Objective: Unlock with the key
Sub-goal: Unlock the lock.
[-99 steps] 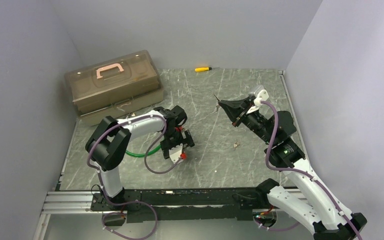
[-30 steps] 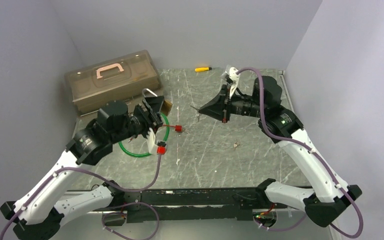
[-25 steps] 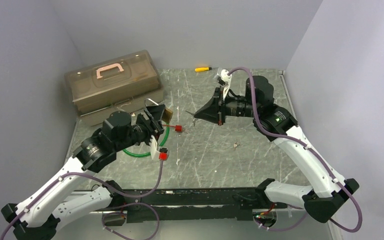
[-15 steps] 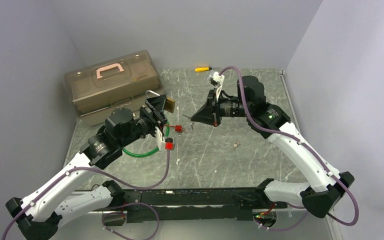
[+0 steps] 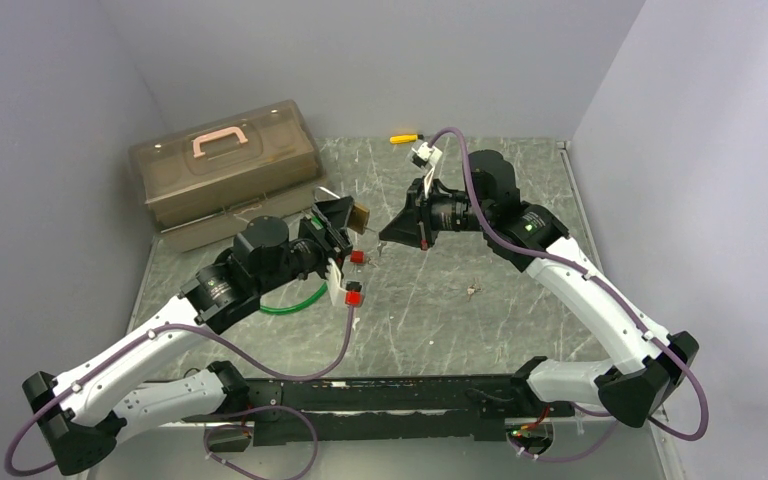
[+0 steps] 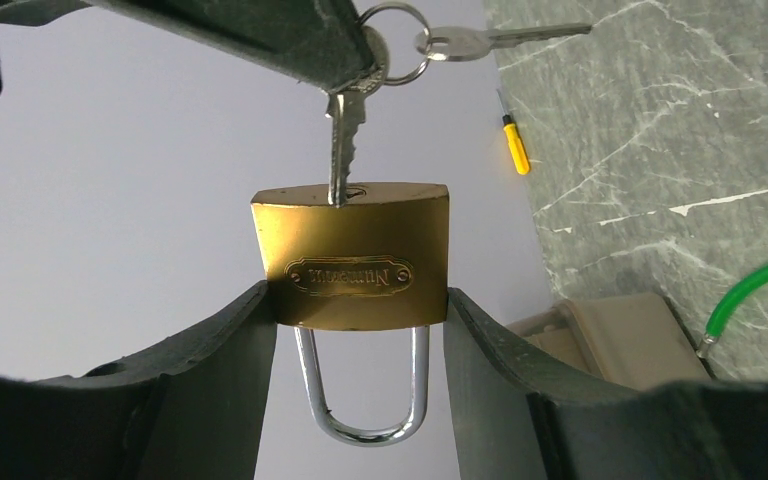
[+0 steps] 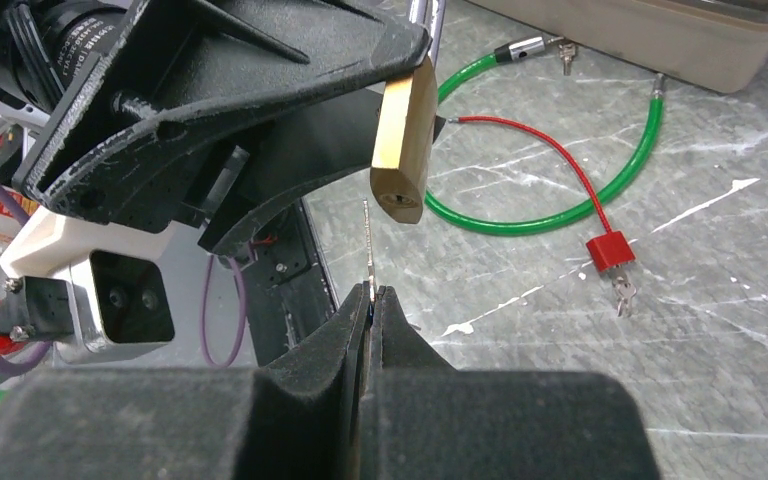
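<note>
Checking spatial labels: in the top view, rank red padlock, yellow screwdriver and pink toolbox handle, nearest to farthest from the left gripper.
1. Red padlock, on the table close by the left gripper.
2. Yellow screwdriver, at the far edge.
3. Pink toolbox handle, far left corner.

Brushed brass padlock with a glossy steel shackle, silvery metal key, smooth grey marble-look table

I'm watching from high behind the rig, looking down over the whole surface. My left wrist camera is looking out between its fingers, close on the padlock. My right one is sighting along its own fingers. Both wrist views are sharing padlock and key.
</note>
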Robot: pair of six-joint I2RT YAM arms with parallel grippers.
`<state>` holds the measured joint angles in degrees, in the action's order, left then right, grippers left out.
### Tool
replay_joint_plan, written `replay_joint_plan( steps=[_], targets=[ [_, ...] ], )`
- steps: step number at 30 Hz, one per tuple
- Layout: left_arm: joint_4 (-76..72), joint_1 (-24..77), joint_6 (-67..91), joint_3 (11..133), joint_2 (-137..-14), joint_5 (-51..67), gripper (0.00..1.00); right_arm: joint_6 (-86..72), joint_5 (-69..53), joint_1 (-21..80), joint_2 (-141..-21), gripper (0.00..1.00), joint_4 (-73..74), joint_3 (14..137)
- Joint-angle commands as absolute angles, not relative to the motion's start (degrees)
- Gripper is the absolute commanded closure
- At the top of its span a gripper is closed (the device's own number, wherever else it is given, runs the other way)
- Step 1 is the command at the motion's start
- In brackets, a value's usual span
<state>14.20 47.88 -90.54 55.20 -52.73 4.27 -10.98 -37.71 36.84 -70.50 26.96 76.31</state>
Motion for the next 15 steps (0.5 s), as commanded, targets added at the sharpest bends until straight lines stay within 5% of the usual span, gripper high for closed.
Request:
replay_joint_plan(
  steps=[1,15],
  targets=[
    [8.18,48.36,-91.41,57.46,-51.88,2.38,1.0,-11.59,-35.82,37.01,-68.86,1.0,25.99,76.82],
    [7.45,48.65,-94.48,55.5,-51.85,0.19,1.0,-12.02,-30.6,36.91,-69.31,1.0,28.26,77.86]
  ],
)
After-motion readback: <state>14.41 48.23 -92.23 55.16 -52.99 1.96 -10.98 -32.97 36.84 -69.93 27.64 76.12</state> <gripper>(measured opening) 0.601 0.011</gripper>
